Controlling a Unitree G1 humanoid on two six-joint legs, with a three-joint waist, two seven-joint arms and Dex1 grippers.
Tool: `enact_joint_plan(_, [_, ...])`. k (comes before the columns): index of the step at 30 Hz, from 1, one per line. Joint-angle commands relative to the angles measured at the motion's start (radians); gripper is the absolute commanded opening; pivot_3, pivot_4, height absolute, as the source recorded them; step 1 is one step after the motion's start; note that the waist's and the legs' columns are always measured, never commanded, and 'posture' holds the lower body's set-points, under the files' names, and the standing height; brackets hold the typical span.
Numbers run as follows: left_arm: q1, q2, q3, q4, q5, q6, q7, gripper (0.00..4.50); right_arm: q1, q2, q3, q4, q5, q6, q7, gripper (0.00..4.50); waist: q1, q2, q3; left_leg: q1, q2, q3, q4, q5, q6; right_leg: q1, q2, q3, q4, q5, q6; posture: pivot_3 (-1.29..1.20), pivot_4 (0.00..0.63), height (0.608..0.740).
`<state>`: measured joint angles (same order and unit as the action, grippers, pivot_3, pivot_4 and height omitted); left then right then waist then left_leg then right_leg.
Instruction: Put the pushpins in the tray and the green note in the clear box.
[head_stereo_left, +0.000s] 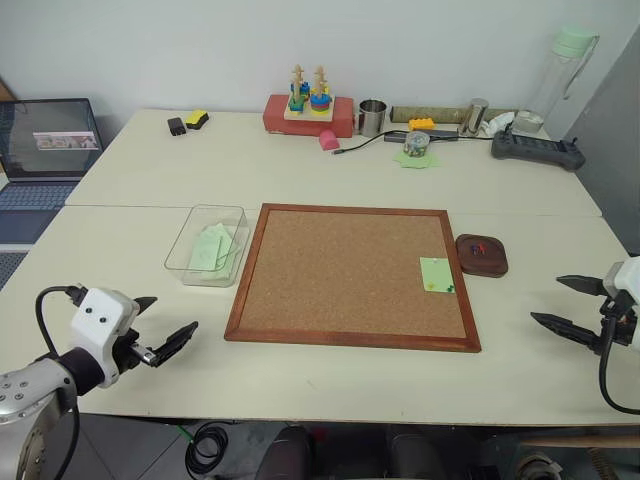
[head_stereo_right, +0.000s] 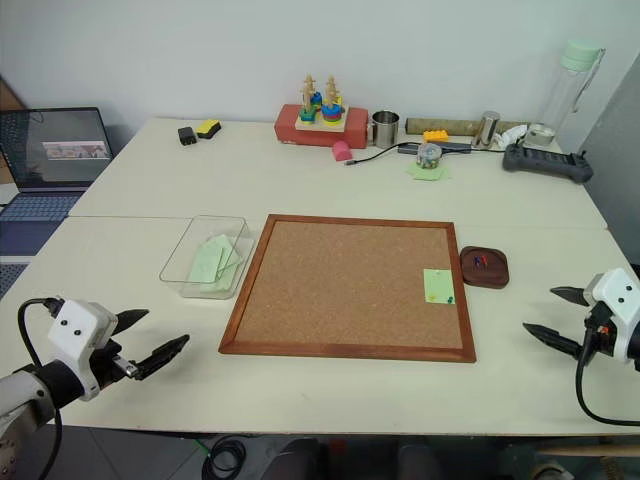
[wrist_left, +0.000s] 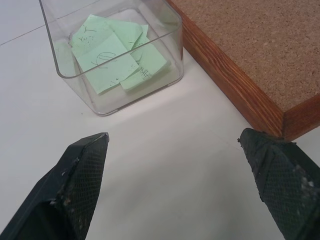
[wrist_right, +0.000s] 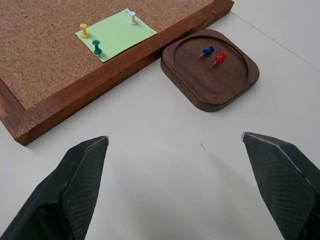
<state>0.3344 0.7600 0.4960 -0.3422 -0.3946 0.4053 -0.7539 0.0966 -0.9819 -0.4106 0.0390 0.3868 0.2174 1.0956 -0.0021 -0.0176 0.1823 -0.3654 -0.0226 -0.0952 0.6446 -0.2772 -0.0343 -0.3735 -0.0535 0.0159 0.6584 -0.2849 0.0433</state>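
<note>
The green note (wrist_right: 116, 34) lies on the corkboard's right edge, pinned by yellow (wrist_right: 84, 31), green (wrist_right: 97, 47) and white (wrist_right: 133, 18) pushpins. Just right of the board sits the dark wooden tray (wrist_right: 200, 92), with a blue pin (wrist_right: 206, 51) and a red pin (wrist_right: 219, 58) in it. The clear box (head_stereo_left: 190, 228) stands left of the board and holds several green notes (wrist_left: 107, 60). My left gripper (head_stereo_left: 175, 312) hovers open over the table in front of the box. My right gripper (head_stereo_left: 546, 300) is open, near the table's right side in front of the tray.
A wood-framed corkboard (head_stereo_left: 340, 270) fills the table's middle. A laptop (head_stereo_left: 45, 150) is at the far left. Along the back stand a red toy block (head_stereo_left: 308, 112), a metal cup (head_stereo_left: 372, 117), a tin on ragged green paper (head_stereo_left: 416, 148), a controller (head_stereo_left: 535, 148) and a bottle (head_stereo_left: 565, 70).
</note>
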Motion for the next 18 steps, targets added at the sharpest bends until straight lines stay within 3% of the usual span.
enact_joint_plan(1, [-0.011,0.006,0.061,-0.01,-0.02,-0.005,-0.001,4.46,-0.013,-0.024,-0.026,-0.016,0.007,-0.009,0.02,4.5,0.0,0.0,0.0,0.0,0.0,0.0,0.0,0.0,0.0,0.0,0.0,0.0,0.0,0.0,0.0,0.0,0.15,0.74])
enact_joint_plan(18, [-0.019,0.01,0.029,-0.02,-0.026,-0.03,-0.068,4.46,-0.024,-0.009,-0.014,-0.023,-0.008,-0.015,0.016,4.5,0.0,0.0,0.0,0.0,0.0,0.0,0.0,0.0,0.0,0.0,0.0,0.0,0.0,0.0,0.0,0.0,0.15,0.74])
